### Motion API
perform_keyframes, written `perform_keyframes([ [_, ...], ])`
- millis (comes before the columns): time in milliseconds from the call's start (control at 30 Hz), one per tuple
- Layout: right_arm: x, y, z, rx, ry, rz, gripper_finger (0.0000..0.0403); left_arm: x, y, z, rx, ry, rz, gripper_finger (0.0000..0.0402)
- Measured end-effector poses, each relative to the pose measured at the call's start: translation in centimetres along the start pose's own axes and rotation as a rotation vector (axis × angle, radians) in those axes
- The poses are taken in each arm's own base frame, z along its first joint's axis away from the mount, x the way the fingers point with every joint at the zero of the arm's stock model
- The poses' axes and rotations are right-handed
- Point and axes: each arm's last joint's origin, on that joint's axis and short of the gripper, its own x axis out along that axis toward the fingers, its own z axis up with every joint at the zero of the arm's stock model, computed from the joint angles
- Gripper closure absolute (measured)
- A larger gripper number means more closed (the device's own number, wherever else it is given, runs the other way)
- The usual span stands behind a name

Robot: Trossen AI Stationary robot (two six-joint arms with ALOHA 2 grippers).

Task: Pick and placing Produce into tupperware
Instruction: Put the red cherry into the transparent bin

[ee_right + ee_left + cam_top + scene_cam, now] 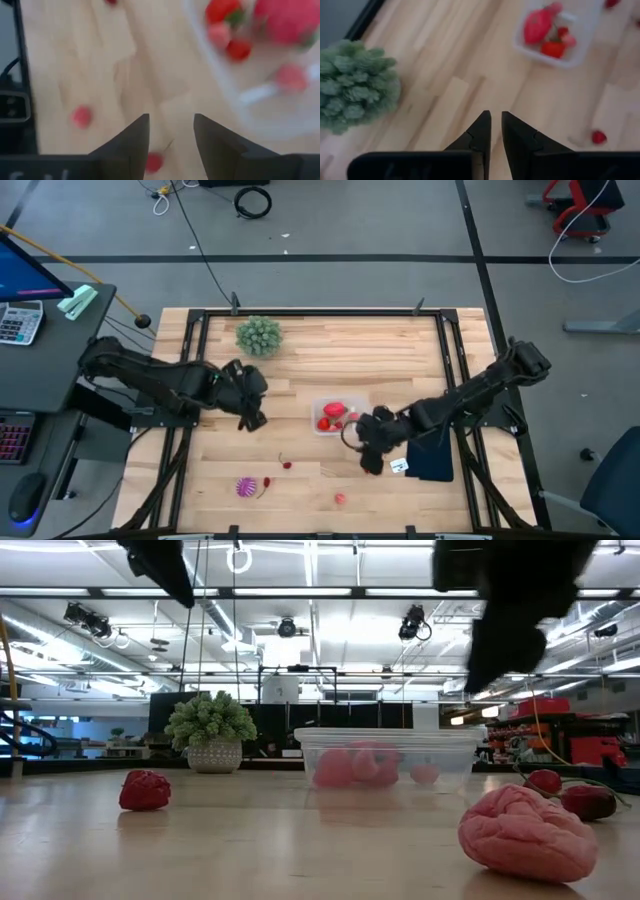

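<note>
Wooden slat table (300,350); clear tupperware tub (333,418) sits mid-table with several red pieces inside. Loose produce nearer the front edge: spiky magenta fruit (246,487), small red berry (287,465), pink piece (340,499). Right gripper (171,131) hangs just beside the tub, fingers parted, empty. Left gripper (496,131) hovers left of the tub, fingers nearly together, holding nothing. Advice: right takes the pink piece, descend straight, jaws straddling it, close gently.

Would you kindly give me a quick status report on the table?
Right gripper open, empty, beside tupperware. Left gripper nearly shut, empty. Several produce pieces in tub; loose pieces remain. Nothing blocking.
</note>
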Motion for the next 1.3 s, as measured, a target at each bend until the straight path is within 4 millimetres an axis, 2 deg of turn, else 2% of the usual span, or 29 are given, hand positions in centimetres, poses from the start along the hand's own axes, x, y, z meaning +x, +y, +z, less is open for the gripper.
perform_keyframes([
  [133, -0.5, 0.7, -2.8, 0.076, 0.091, -0.088, 0.0243, -0.8, -1.2, -1.0, 0.049, -0.001, -0.040, 0.0358],
  [233, -0.9, 0.7, -4.3, 0.105, 0.069, -0.198, 0.0243, -1.3, -1.9, -1.5, 0.086, -0.028, -0.038, 0.0364],
  [333, -0.8, 0.4, -5.3, 0.106, 0.046, -0.233, 0.0243, -1.6, -2.2, -1.8, 0.108, -0.066, -0.013, 0.0368],
  [600, 0.9, -2.5, -7.8, 0.216, 0.084, -0.285, 0.0243, -2.1, -2.8, -2.4, 0.149, -0.088, -0.021, 0.0378],
  [800, 2.1, -3.1, -8.6, 0.251, 0.035, -0.177, 0.0243, -2.5, -3.2, -2.9, 0.162, -0.091, -0.041, 0.0376],
  [1067, 2.4, -3.9, -9.2, 0.244, 0.026, -0.195, 0.0246, -3.0, -3.7, -3.5, 0.121, -0.092, -0.070, 0.0370],
  [1200, 2.4, -3.8, -9.1, 0.247, 0.023, -0.175, 0.0270, -3.2, -4.0, -3.7, 0.106, -0.092, -0.081, 0.0377],
  [1300, 2.5, -3.5, -9.0, 0.229, 0.017, -0.145, 0.0305, -3.3, -4.1, -3.8, 0.085, -0.105, -0.078, 0.0383],
])
